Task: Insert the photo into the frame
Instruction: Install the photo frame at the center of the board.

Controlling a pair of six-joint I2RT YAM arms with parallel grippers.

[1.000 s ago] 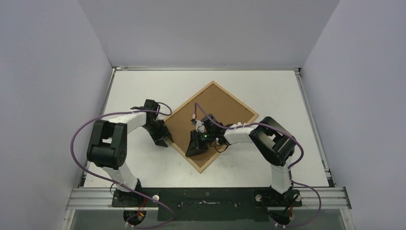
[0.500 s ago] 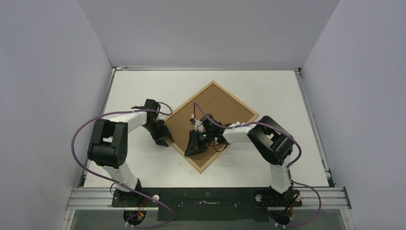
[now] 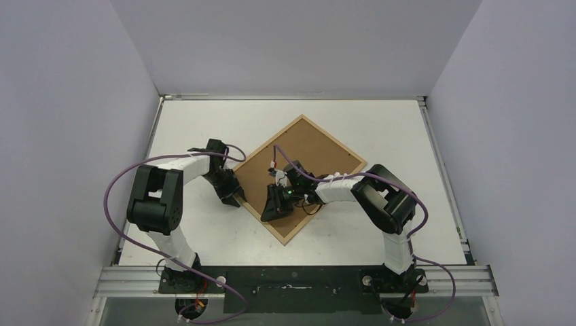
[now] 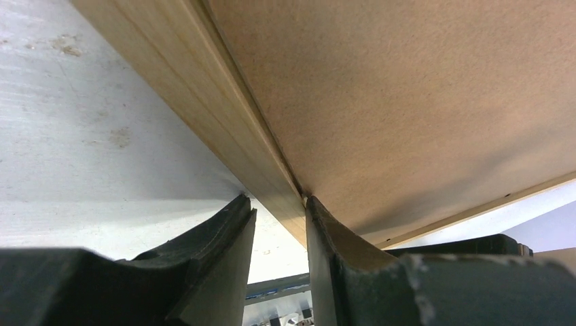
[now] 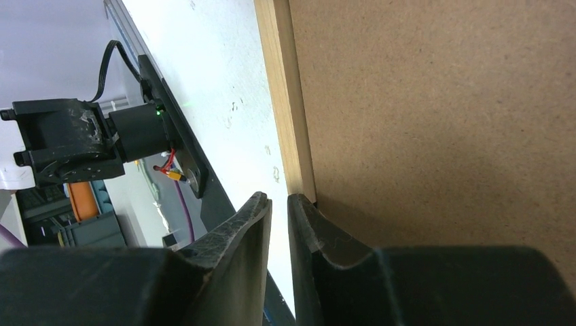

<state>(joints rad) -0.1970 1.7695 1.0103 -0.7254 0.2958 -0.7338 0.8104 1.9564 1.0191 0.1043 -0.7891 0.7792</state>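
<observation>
In the middle of the white tabletop (image 3: 380, 136) we see the thin light-wood picture frame (image 3: 309, 146) lying brown back up. The left tool (image 4: 277, 204) straddles its rail, but we cannot tell if it clamps; the right tool (image 5: 278, 200) stands slightly apart.

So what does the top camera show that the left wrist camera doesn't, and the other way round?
Only the top view: the whole frame lying brown back up, cornerwise on the table, with the left pincer and right pincer both at its near-left edge. Only the left wrist view: the left fingers close up, narrowly apart, the wood rim running to the gap; a grip cannot be told. Both: the frame's brown back, light rim and the white table. Neither shows the photo.
</observation>
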